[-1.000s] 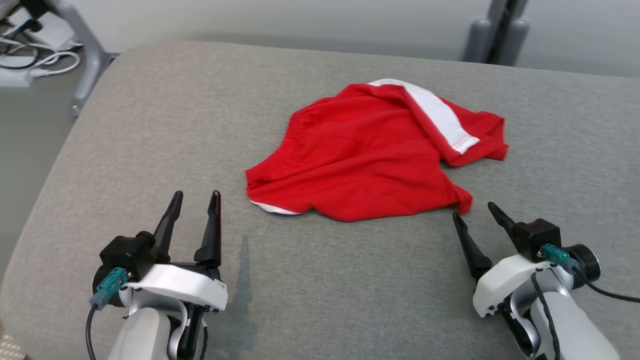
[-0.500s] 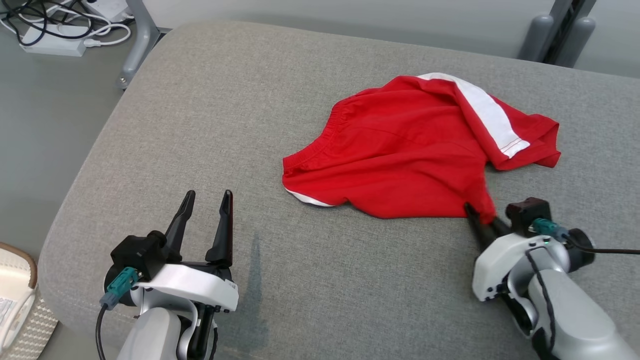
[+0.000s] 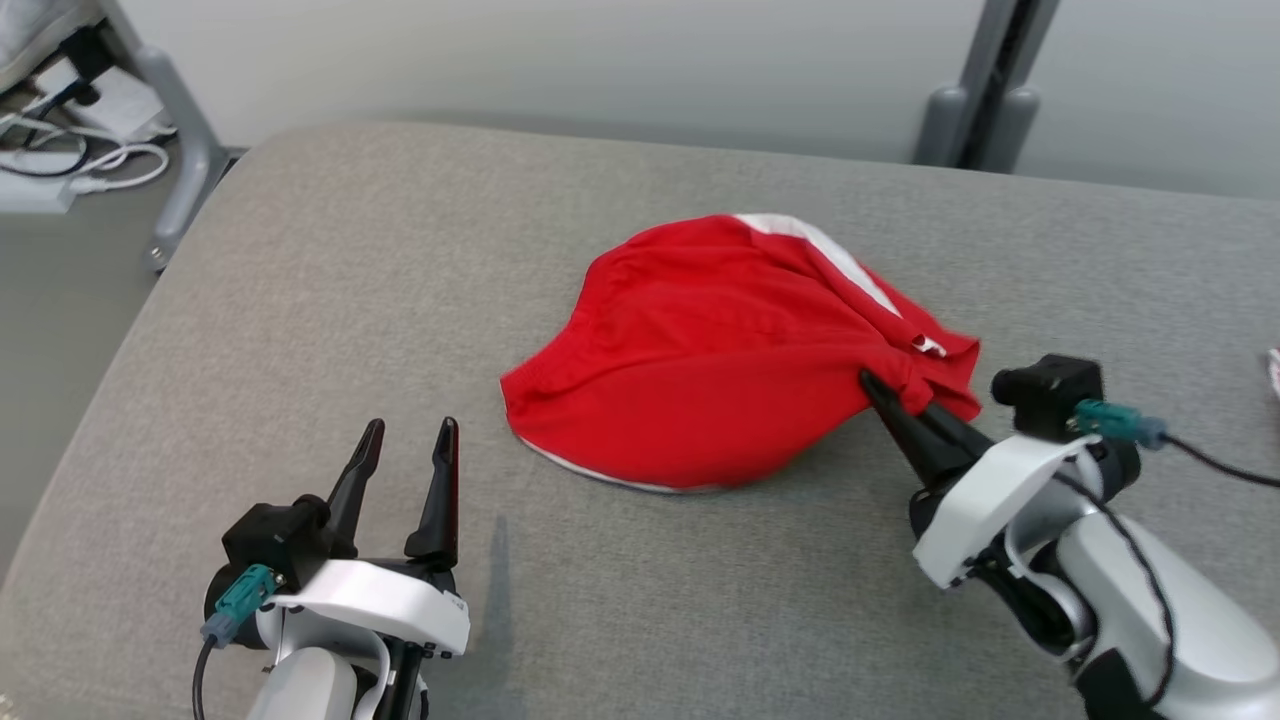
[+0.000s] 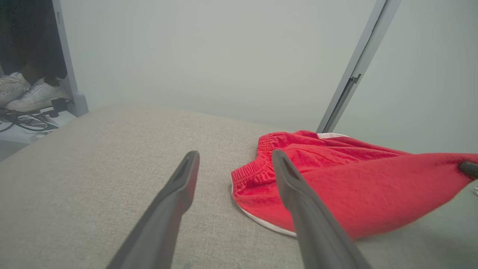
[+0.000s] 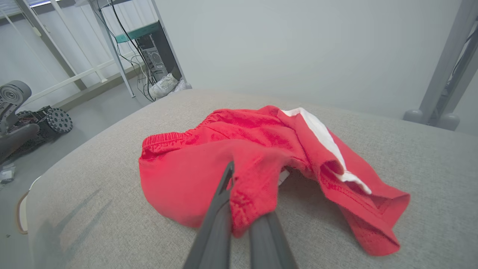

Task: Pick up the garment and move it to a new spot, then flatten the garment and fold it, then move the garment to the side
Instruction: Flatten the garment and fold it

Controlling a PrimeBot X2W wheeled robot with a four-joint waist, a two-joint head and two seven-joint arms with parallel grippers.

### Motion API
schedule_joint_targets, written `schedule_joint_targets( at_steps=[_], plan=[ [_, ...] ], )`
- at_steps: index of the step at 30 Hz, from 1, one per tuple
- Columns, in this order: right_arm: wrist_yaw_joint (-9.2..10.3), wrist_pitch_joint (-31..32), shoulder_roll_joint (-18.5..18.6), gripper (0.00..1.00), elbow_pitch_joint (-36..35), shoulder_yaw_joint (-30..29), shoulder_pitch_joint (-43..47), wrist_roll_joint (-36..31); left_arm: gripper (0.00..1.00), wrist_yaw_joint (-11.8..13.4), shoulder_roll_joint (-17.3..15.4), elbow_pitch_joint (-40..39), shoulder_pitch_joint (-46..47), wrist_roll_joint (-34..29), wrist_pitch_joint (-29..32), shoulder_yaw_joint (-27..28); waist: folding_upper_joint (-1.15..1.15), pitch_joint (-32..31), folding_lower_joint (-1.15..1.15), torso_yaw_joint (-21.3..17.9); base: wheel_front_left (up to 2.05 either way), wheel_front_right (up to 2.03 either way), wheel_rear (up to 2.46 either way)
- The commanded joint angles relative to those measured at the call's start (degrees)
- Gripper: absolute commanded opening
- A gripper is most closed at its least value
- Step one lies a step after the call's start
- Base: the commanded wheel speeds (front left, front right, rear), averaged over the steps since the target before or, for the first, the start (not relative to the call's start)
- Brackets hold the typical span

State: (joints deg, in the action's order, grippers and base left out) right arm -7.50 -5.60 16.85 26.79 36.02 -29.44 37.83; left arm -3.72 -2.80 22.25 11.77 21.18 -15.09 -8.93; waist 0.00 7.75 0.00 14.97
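Observation:
The garment is a pair of red shorts with a white side stripe, rumpled on the grey cushioned surface. My right gripper is shut on its near right corner, and that edge is lifted off the surface while the left part still rests there. In the right wrist view the red cloth bunches between my closed fingers. My left gripper stands open, held above the surface at the front left, short of the shorts' waistband, with nothing between its fingers.
The grey surface drops off at its left edge to a floor with cables and a power strip. A grey frame leg stands at the far left and a post behind the surface. White shoes sit by a desk.
My right gripper went from open beside the shorts' near corner to shut on it, then lifted that corner, bunching the shorts. The head camera shifted between frames. The left gripper stayed open.

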Motion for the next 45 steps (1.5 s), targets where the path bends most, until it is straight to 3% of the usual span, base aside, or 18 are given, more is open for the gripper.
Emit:
schedule_joint_targets(
  at_steps=[1,8,12,15,20,26,27,28,29,37,41,45],
  plan=[
    [0.02,1.8,1.8,0.00,-2.8,-0.5,1.0,1.5,1.00,-0.1,-0.2,-0.1,-0.7,-0.4,-0.1,0.3,0.00,-1.7,0.00,-2.1,0.00,0.00,0.00],
    [0.02,14.9,7.8,0.00,-16.9,-9.7,5.8,5.3,1.00,-0.1,-0.3,-0.4,-1.0,-0.1,-0.1,-0.1,0.00,-2.4,0.00,-3.7,0.00,0.00,0.00],
    [0.02,23.6,8.6,0.00,-22.6,-15.8,8.3,1.4,1.00,-0.3,-0.2,-0.6,-1.3,0.0,-0.1,-0.6,0.00,-1.6,0.00,-3.3,0.00,0.00,0.00],
    [0.02,28.0,8.2,0.00,-24.1,-17.4,8.2,-5.1,1.00,-0.6,-0.2,-0.5,-0.4,0.3,-0.1,-1.2,0.00,-0.5,0.00,-2.2,0.00,0.00,0.00],
    [0.03,29.6,4.7,0.00,-20.1,-16.3,4.6,-10.2,1.00,-0.7,-0.2,-0.2,1.2,1.1,-0.1,-2.4,0.00,1.2,0.00,0.2,0.00,0.00,0.00],
    [0.03,24.3,2.0,0.00,-5.7,-15.3,-2.3,-15.5,1.00,-0.4,-0.2,0.1,2.2,1.7,-0.1,-3.7,0.00,2.5,0.00,3.3,0.00,0.00,0.00],
    [0.03,23.0,1.4,0.04,-2.9,-15.8,-3.4,-16.2,1.00,-0.4,-0.2,0.1,2.4,2.0,-0.1,-4.0,0.00,2.8,0.00,3.8,0.00,0.00,0.00],
    [0.03,21.8,0.7,0.30,0.1,-15.7,-4.2,-16.8,1.00,-0.3,-0.2,0.1,2.6,2.1,-0.1,-4.1,0.00,3.0,0.00,4.2,0.00,0.00,0.00],
    [0.02,20.8,0.3,1.00,2.6,-15.6,-5.0,-17.5,1.00,-0.2,-0.3,0.2,2.7,2.2,-0.1,-4.2,0.00,3.2,0.00,4.6,0.00,0.00,0.00],
    [0.03,16.5,-0.6,1.00,17.2,-14.6,-10.0,-23.4,1.00,0.2,-0.2,0.0,2.3,2.1,-0.1,-4.1,0.00,3.9,0.00,4.9,0.00,0.00,0.00],
    [0.03,15.9,-1.5,1.00,21.6,-15.4,-11.6,-25.4,1.00,0.1,-0.2,0.2,2.0,1.4,-0.1,-3.7,0.00,3.3,0.00,2.7,0.00,0.00,0.00],
    [0.03,13.5,-2.0,1.00,21.5,-16.5,-11.8,-24.3,1.00,-0.1,-0.2,-0.1,2.1,0.7,-0.1,-3.0,0.00,2.0,0.00,-1.4,0.00,0.00,0.00]
  ],
)
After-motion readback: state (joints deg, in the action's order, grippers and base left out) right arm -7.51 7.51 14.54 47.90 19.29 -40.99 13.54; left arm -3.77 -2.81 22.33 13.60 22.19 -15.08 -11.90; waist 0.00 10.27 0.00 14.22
